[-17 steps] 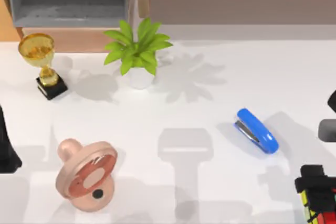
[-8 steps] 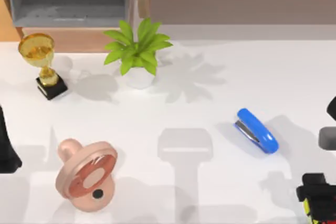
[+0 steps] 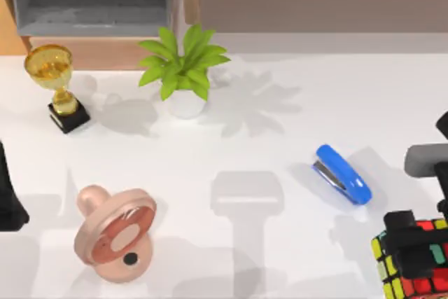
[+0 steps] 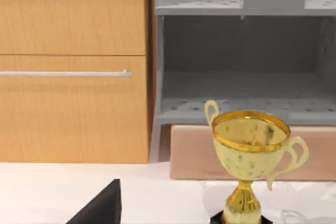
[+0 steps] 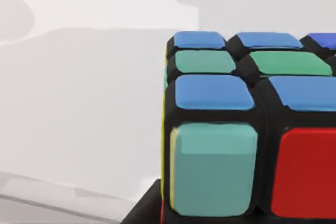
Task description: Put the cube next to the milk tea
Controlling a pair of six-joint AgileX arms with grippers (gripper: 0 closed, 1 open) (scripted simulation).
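Observation:
The cube (image 3: 392, 272), black-framed with red, yellow and green stickers, is at the table's front right corner. My right gripper (image 3: 418, 246) is on top of it, shut on it. In the right wrist view the cube (image 5: 215, 166) is very close, showing blue, green, teal and red squares above white table. A peach-pink desk fan with a brown round face stands at the front left, far from the cube. My left gripper (image 3: 7, 197) stays parked at the left edge.
A blue stapler (image 3: 341, 174) lies just behind and left of the cube. A potted plant (image 3: 183, 68) and a gold trophy (image 3: 56, 82) stand at the back. The trophy (image 4: 251, 150) also faces the left wrist camera, before a grey shelf (image 4: 241, 111).
The right gripper dipped toward the front edge, then came back with the cube. The cube now shows larger and further left, off the table surface.

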